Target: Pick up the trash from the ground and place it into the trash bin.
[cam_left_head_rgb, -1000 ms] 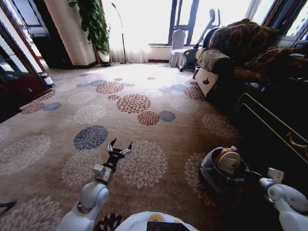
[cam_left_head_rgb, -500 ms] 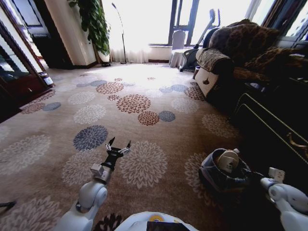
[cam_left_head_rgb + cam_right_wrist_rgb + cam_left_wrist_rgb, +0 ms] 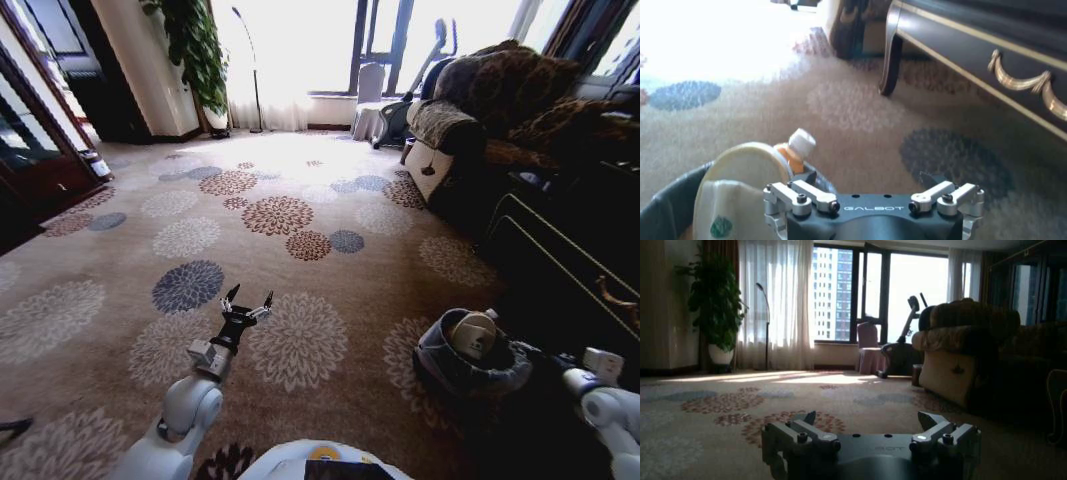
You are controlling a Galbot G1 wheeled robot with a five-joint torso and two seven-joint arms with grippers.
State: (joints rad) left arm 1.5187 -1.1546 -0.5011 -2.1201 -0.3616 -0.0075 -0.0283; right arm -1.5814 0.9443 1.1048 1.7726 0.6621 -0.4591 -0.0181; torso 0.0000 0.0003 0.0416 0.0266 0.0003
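A wide flower-patterned carpet (image 3: pixel 300 230) fills the room, with a dark cabinet (image 3: pixel 570 270) and a sofa (image 3: pixel 480 110) along the robot's right. The trash bin (image 3: pixel 440 362), a small round bucket with a dark inside, stands on the carpet low on the right, close to the cabinet. It already holds trash: a flat beige-white slipper-shaped piece (image 3: pixel 740 185) leaning upright, and beside it a small orange bottle with a pale cap (image 3: pixel 797 147). These look light; the flat piece seems thin and bendable, best pinched at its upper edge, while the bottle looks stiff and smooth, best taken across its body. The right gripper (image 3: pixel 873 200) sits just beside and above the bin's rim, fingers spread apart and empty, the trash next to its near finger, not between them. The left gripper (image 3: pixel 247 305) hovers over bare carpet well away from the bin, fingers spread, holding nothing.
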